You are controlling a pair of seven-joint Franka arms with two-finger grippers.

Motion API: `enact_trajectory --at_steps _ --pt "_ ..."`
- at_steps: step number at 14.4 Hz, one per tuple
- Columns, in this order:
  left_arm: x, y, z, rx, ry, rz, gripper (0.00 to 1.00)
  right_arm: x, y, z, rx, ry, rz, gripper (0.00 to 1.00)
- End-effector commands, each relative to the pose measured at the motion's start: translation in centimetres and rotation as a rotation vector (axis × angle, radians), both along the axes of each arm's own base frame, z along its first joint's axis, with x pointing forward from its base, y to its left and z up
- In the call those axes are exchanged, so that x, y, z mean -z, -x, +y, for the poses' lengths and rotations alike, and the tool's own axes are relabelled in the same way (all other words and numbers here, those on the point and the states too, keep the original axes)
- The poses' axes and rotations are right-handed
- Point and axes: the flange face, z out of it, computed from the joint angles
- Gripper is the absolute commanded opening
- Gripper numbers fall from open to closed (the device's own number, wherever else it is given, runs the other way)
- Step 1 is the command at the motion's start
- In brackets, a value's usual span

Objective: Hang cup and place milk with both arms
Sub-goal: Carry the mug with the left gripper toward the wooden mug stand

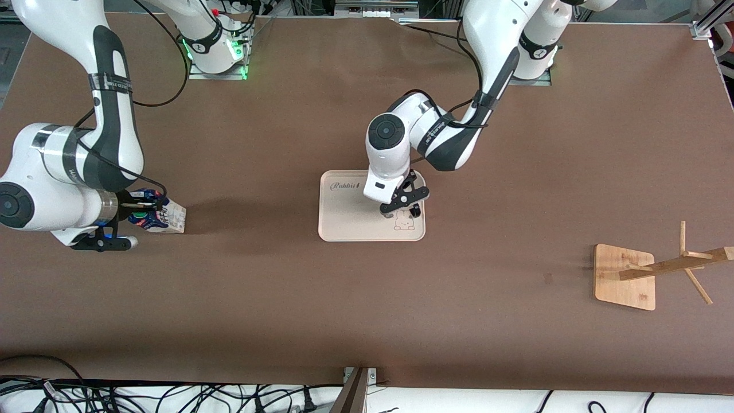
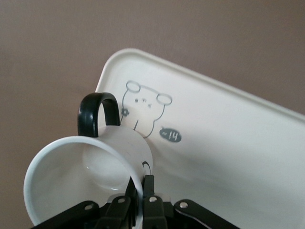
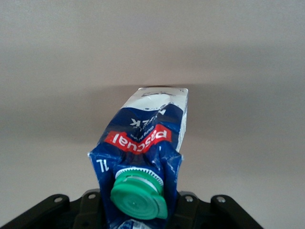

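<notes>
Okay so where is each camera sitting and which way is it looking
Front view: high across the table, facing both arms; shows the rack.
Left wrist view: on the left arm, over the tray; left gripper pinches the cup.
Right wrist view: on the right arm; right gripper holds the milk.
Shared: front shows tray, milk.

Both arms are glossy white with rounded casings and dark grey bands at the joints. The right arm (image 1: 74,155) has a round dark cap on its end joint, a silver metal ring at the wrist, and black cables looping along its links. The left arm (image 1: 436,135) carries the same round dark cap, small dark lettering on a grey band, and black cable. Each ends in black linkage fingers (image 2: 148,200) fastened with silver screws.
</notes>
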Motion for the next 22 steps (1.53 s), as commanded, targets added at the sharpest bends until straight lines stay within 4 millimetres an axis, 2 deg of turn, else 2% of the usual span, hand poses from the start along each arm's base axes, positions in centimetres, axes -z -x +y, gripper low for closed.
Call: enact_trajectory --at_steps 1,4,5,6,8,10,14,17,20,22 --pt "-7.7 -2.8 4.2 -0.039 0.022 -0.044 0.00 0.7 0.9 0.7 -0.017 -0.010 -0.024 0.36" --pt "-15.5 -6.9 10.4 0.013 0.021 -0.054 0.00 1.5 0.8 0.9 -0.023 -0.008 -0.050 0.37" --pt "-17.4 -8.5 13.1 0.050 0.018 -0.048 0.00 1.5 0.7 1.0 -0.025 -0.008 -0.056 0.49" --pt "-18.6 -9.8 15.8 0.093 0.014 -0.033 0.00 1.4 0.6 1.0 -0.026 -0.007 -0.061 0.99" --pt "-21.3 -11.4 19.9 0.157 0.025 -0.047 0.00 1.3 0.5 1.0 -0.023 -0.007 -0.062 1.00" --pt "-22.3 -13.2 25.5 0.209 0.027 -0.056 0.00 0.6 0.6 0.9 -0.023 -0.012 -0.062 1.00" --pt "-24.3 -15.1 35.5 0.368 0.026 -0.073 0.00 -3.1 1.7 0.9 -0.020 -0.044 -0.051 1.00" --pt "-25.1 -15.4 40.2 0.379 0.082 -0.088 0.00 -6.8 2.7 0.3 -0.017 -0.063 -0.046 1.00" --pt "-26.7 -14.6 43.7 0.413 0.074 -0.074 0.00 -10.9 3.7 -0.9 -0.008 -0.084 -0.080 1.00" --pt "-26.6 -14.0 45.0 0.418 0.084 -0.029 0.00 -14.2 4.1 -1.8 -0.010 -0.095 -0.138 1.00"
